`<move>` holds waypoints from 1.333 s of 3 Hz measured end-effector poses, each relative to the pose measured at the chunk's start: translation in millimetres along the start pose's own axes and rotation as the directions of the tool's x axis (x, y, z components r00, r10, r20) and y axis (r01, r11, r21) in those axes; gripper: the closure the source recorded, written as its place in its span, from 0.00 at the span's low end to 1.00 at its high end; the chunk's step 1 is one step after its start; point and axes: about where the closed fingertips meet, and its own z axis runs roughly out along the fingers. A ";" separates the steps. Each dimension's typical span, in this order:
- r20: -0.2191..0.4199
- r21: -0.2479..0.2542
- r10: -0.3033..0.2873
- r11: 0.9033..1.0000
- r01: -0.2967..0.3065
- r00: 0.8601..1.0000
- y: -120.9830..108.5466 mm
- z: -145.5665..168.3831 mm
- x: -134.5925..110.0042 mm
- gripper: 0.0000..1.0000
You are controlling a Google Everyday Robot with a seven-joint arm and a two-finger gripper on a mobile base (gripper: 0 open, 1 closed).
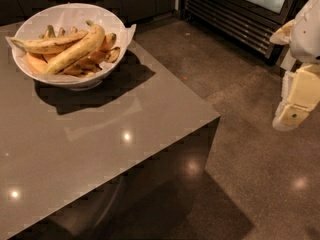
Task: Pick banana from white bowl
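The white bowl (pixel 70 79) with a white paper liner stands at the far left of the grey table (pixel 100 139). The banana (pixel 75 50), long, thick and pale yellow, lies diagonally across the top of the pile in it. A slimmer yellow banana (pixel 47 44) lies behind it, and short orange-tinted ones sit underneath. My gripper (pixel 295 101) hangs at the right edge of the view, over the floor, far to the right of the bowl and off the table.
The table's right edge and near corner (pixel 217 116) lie between the gripper and the bowl. Dark speckled floor (pixel 250 174) spreads to the right. A dark cabinet with a vented grille (pixel 225 14) stands at the back right.
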 end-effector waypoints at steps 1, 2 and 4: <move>0.000 0.000 0.000 1.000 0.000 1.000 0.0 0.0 0.0 0.00; 0.004 0.028 -0.041 0.999 0.040 0.999 -18.5 -6.7 -17.3 0.00; -0.001 0.053 -0.096 0.994 0.096 0.995 -45.6 -14.1 -42.6 0.00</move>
